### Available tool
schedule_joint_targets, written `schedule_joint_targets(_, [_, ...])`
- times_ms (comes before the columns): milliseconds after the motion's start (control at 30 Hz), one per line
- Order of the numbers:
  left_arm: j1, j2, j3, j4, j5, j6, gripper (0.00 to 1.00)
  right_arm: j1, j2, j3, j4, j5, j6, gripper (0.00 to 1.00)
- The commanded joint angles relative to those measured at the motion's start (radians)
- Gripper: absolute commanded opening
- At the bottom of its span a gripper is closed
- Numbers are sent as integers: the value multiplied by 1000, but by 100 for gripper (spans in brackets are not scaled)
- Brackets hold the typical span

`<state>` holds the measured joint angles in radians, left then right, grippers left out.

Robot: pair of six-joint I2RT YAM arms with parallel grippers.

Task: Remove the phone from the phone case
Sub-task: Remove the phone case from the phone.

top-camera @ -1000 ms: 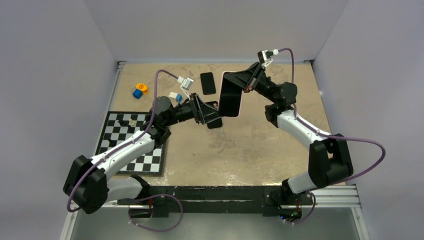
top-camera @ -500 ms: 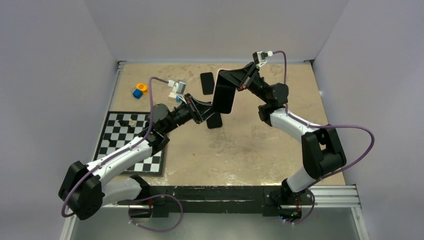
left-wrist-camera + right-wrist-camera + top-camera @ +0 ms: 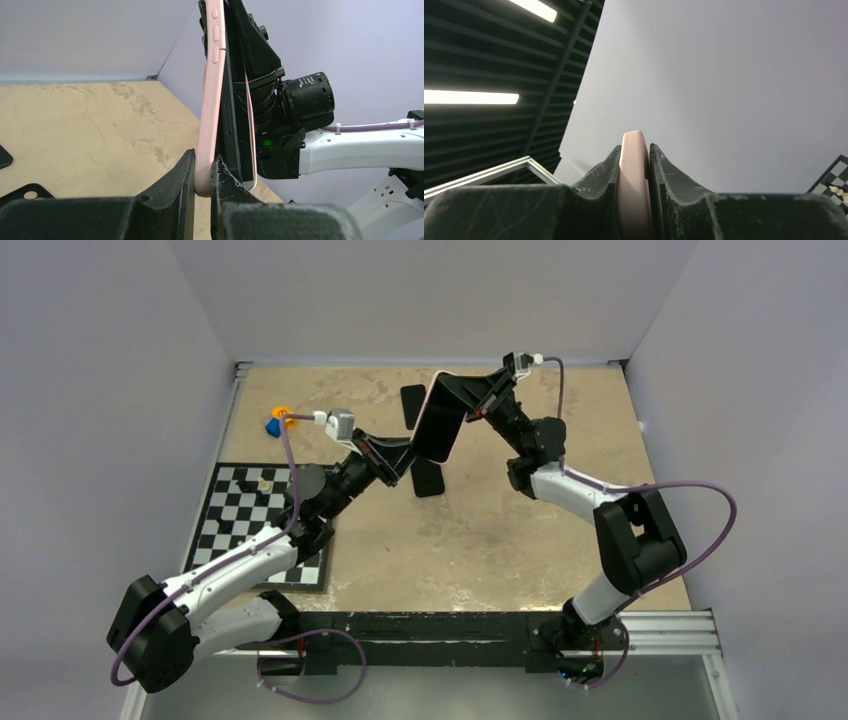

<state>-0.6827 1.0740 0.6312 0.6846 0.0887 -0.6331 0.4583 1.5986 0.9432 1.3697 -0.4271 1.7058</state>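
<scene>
Well to the left of the left end effector [image 3: 410, 452], a chessboard [image 3: 262, 525] lies on the worktop [image 3: 480, 530], with a small orange piece [image 3: 283, 415] and a blue block [image 3: 272, 427] behind it. The left end effector's jaws are pinched nearly closed on the lower edge of the pink phone case [image 3: 441, 420], which stands tilted in the air, clear of the worktop. Its wrist view shows the fingers [image 3: 186, 172] clamped on the case's rounded corner, with the dark phone [image 3: 229, 125] still seated against the pink shell. A black slab [image 3: 412, 405] lies flat just behind this end effector and another [image 3: 428, 478] just in front of it. At the case's upper end, the right end effector [image 3: 460, 395] grips the opposite edge, jaws closed tight on the pink rim in its own view [image 3: 634, 150].
</scene>
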Motion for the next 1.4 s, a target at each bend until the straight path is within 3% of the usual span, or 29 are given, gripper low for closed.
schedule_joint_targets(0, [62,45,-71,-168,-297,166,0,30,-31,60,320,115,290,0])
schedule_joint_targets(133, [73,49,-37,-244,-73,70,0,27,-57,72,285,91,225,0])
schedule_joint_targets(233, [75,81,-3,-233,198,-88,19,28,-67,68,251,60,188,0])
schedule_joint_targets(333, [74,131,-22,-47,400,-271,36,27,-65,48,244,60,169,0])
schedule_joint_targets(467, [74,201,-25,152,520,-400,55,28,-57,36,252,73,166,0])
schedule_joint_targets(667, [53,294,-9,235,548,-459,55,31,-67,63,203,68,137,0])
schedule_joint_targets(767, [57,316,-14,238,498,-467,37,31,-79,67,192,67,132,0])
schedule_joint_targets(833, [57,311,1,145,423,-401,25,34,-97,56,168,63,128,0])
schedule_joint_targets(967, [58,268,15,-82,80,-242,0,51,-139,31,138,76,130,0])
schedule_joint_targets(1067, [58,255,4,-125,-174,-157,0,64,-153,22,155,103,157,0])
schedule_joint_targets(1200, [47,254,-27,-87,-402,-21,0,81,-163,29,180,154,211,0])
schedule_joint_targets(1367, [48,270,-41,-70,-514,97,0,82,-185,24,159,193,229,0])
